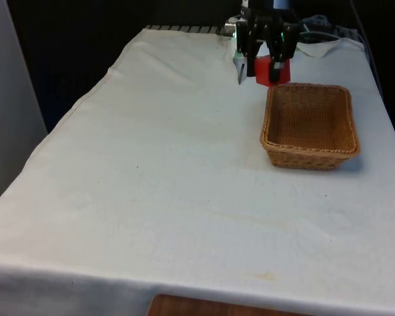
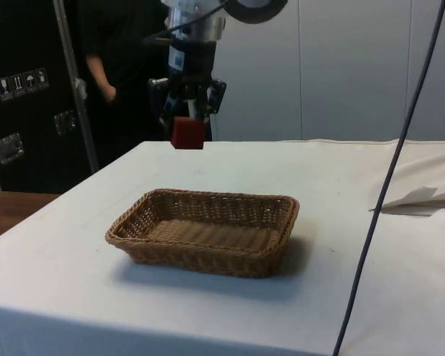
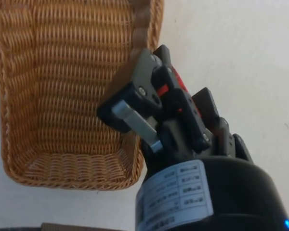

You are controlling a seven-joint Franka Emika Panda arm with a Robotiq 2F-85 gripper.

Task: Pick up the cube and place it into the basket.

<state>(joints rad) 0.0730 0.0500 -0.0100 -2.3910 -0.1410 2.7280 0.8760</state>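
Observation:
A red cube (image 1: 271, 70) hangs in the air, held between the black fingers of my gripper (image 1: 270, 64), which is shut on it. In the side view the cube (image 2: 187, 133) sits under the gripper (image 2: 188, 122), well above the table and just beyond the basket's far rim. The woven wicker basket (image 1: 309, 141) stands on the white cloth at the front view's right and holds nothing (image 2: 205, 256). In the wrist view the gripper (image 3: 156, 96) is over the basket's edge (image 3: 139, 29), with a sliver of red cube (image 3: 176, 82) showing between the fingers.
A person in dark clothes (image 2: 111, 67) stands behind the table near a metal stand pole (image 2: 73, 81). A dark cable (image 2: 389, 185) hangs across the side view. Crumpled white cloth (image 1: 329, 46) lies by the robot's base.

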